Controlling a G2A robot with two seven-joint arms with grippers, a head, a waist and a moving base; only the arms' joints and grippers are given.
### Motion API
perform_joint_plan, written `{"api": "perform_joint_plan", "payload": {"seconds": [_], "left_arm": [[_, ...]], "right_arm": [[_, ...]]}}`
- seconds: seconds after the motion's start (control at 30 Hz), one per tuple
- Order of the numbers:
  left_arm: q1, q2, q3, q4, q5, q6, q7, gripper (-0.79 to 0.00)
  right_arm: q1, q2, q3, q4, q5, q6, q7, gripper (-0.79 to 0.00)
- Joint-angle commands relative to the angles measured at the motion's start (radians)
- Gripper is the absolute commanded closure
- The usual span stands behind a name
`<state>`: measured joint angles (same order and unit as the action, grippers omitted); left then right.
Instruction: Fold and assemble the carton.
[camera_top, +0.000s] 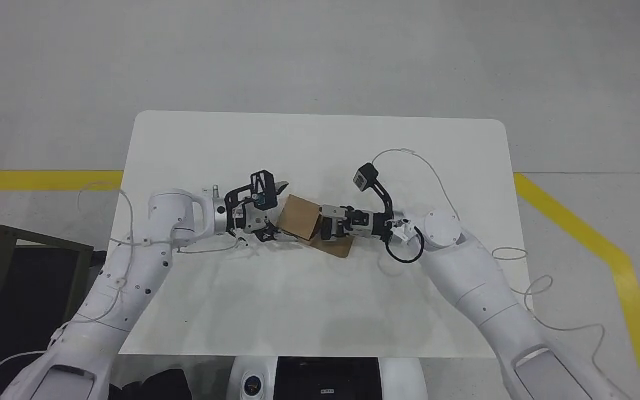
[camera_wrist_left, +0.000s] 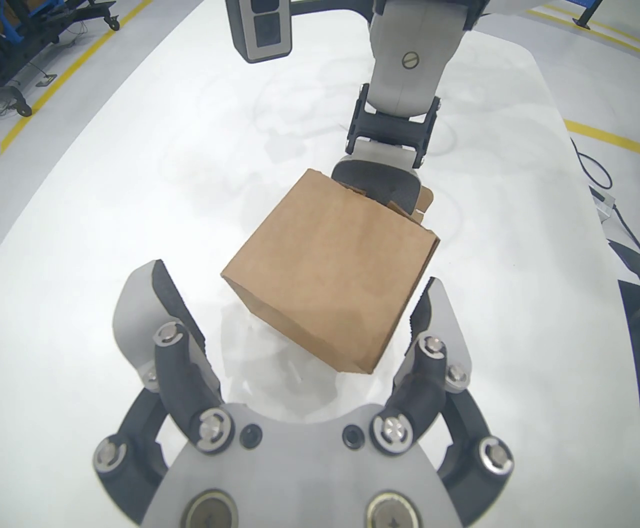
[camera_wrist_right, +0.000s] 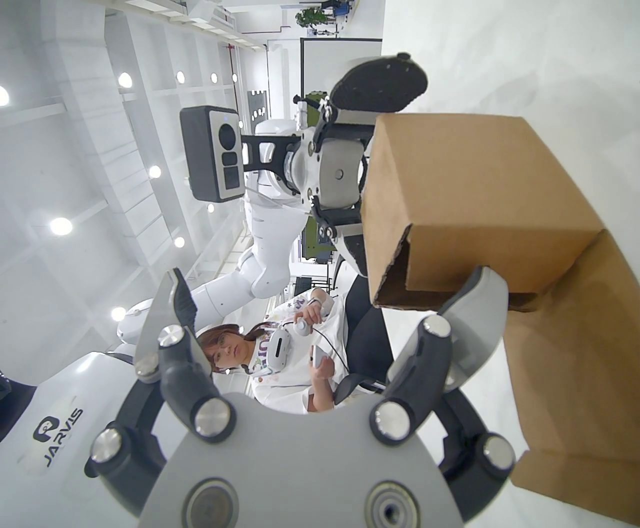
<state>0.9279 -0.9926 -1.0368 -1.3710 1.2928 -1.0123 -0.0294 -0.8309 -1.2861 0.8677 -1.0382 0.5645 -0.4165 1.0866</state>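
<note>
Being light, crushable card, the carton (camera_wrist_left: 330, 270) is best gripped at creases — left hand (camera_wrist_left: 296, 279), right hand (camera_wrist_right: 327, 280) held apart.

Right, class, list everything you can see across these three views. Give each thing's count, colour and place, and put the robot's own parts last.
carton: one, brown, mid-table between the two arms, a flap folded out at one end.
table: one, white, under the carton.
floor line: two stretches, yellow, on grey floor either side of the table.
wrist cameras: two, black, one on each arm near the carton.
left jaws: one pair, grey with black pads, open, either side of the carton's closed end.
right jaws: one pair, same colours, open, with one finger against the carton's open end.
</note>
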Motion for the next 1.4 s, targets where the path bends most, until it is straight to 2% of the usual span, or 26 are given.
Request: {"api": "perform_joint_plan", "payload": {"seconds": [0.0,0.3,0.67,1.13,1.37], "left_arm": [[-0.014,0.002,0.028,0.013,0.009,0.0,0.023,-0.785],[-0.071,0.006,0.12,0.068,0.034,0.0,0.118,-0.785],[-0.061,0.008,0.109,0.061,0.068,0.041,0.118,-0.785],[-0.026,0.009,0.093,0.024,0.039,0.047,0.067,-0.785],[-0.012,0.01,0.081,0.005,0.02,0.049,0.033,-0.785]], "right_arm": [[0.001,-0.002,0.0,0.004,0.001,-0.001,0.002,-0.785],[0.011,-0.01,0.002,0.022,0.002,-0.005,0.011,-0.785],[0.014,-0.028,-0.013,0.028,0.012,-0.002,-0.006,-0.785],[0.03,-0.059,-0.033,0.076,0.015,-0.012,-0.072,-0.785],[0.062,-0.063,-0.016,0.099,0.013,-0.027,-0.032,-0.785]]}}
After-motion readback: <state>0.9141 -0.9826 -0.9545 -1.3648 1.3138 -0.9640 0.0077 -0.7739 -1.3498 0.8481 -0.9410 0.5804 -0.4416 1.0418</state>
